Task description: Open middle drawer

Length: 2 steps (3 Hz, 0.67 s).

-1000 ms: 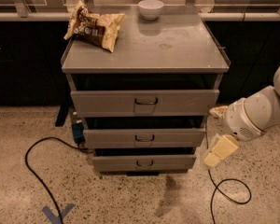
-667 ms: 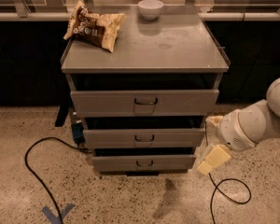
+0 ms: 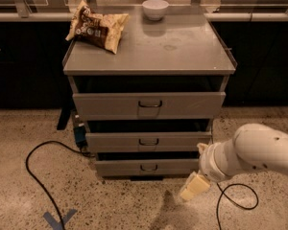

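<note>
The grey metal cabinet [image 3: 149,47] has three drawers. The middle drawer [image 3: 115,142] is the second one, a low plain front with a small dark wire handle [image 3: 149,142]. Its front stands slightly forward of the cabinet frame, with a dark gap above it. My gripper [image 3: 196,183] is on the end of the white arm [image 3: 252,155] at the lower right. It hangs in front of the cabinet's bottom right corner, to the right of and below the middle drawer's handle, and does not touch the handle.
A chip bag [image 3: 96,28] and a white bowl [image 3: 155,8] sit on the cabinet top. The top drawer [image 3: 110,104] and bottom drawer [image 3: 120,167] flank the middle one. Black cables [image 3: 31,171] lie on the speckled floor left and right. Dark counters stand behind.
The arm and gripper have moved left and down, closer to the cabinet's lower right front. The drawers have not moved.
</note>
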{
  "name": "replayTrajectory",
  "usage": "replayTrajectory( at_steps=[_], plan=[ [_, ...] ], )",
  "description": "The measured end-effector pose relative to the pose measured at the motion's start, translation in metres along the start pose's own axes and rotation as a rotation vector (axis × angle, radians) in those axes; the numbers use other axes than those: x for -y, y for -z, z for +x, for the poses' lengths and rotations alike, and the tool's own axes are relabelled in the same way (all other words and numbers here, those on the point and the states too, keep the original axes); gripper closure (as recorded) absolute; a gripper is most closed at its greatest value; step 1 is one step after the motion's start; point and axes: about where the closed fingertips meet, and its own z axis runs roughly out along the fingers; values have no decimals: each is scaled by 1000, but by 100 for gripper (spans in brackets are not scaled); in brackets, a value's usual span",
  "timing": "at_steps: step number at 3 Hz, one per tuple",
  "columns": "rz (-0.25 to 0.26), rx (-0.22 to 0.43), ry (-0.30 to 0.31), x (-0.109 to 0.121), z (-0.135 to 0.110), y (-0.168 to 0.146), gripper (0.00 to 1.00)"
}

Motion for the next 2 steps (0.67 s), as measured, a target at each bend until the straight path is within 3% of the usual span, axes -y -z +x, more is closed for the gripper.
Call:
replayTrajectory(
  at_steps=[1, 2],
  plan=[
    [73, -8, -27, 15, 8, -40, 0],
    [121, 23, -31, 27, -2, -39, 0]
  ],
)
